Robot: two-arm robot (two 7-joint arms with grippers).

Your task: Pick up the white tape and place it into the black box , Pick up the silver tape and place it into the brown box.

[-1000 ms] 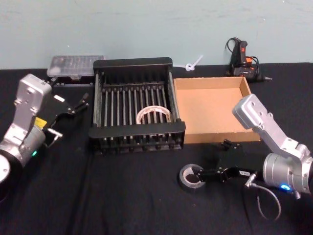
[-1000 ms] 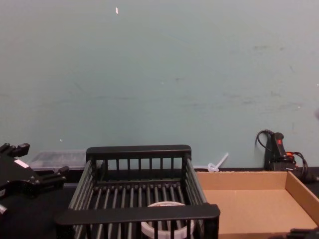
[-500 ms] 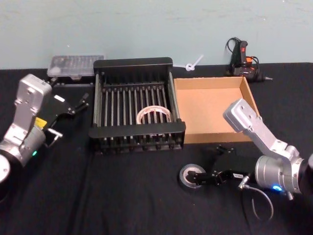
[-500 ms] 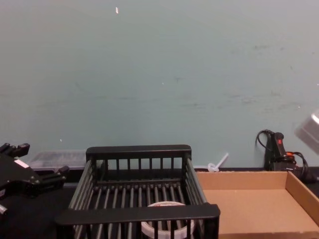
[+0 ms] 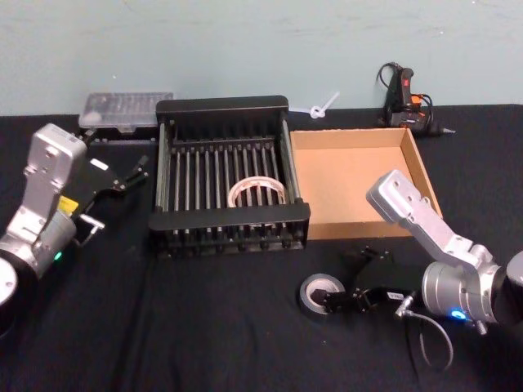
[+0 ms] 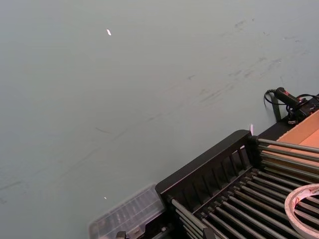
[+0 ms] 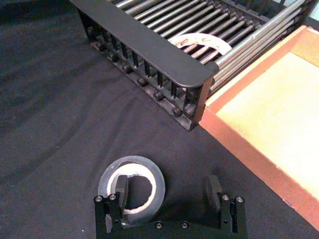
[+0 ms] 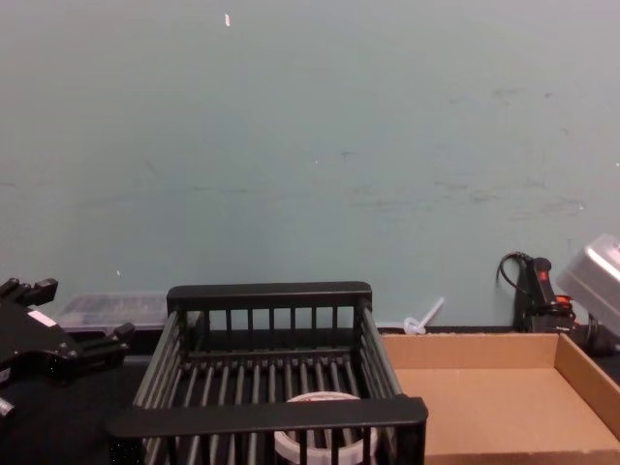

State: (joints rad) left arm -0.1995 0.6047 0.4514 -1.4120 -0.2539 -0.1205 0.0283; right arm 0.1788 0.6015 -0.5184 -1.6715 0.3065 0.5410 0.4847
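My right gripper (image 7: 167, 194) straddles the silver tape's (image 7: 131, 184) rim, jaws open, one finger (image 7: 121, 190) in its hole; bare cloth (image 7: 60, 124) around. Left gripper (image 5: 114, 181) open, parked beside the black box (image 5: 229, 219).

white tape (image 8: 325, 438) half behind crate rim (image 8: 266, 416)

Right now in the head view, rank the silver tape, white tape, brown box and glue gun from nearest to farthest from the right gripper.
1. silver tape: at the right gripper, whose open jaws straddle its wall.
2. brown box: just beyond, slightly to the right.
3. white tape: farther left, inside the black box.
4. glue gun: by the back wall, far right.
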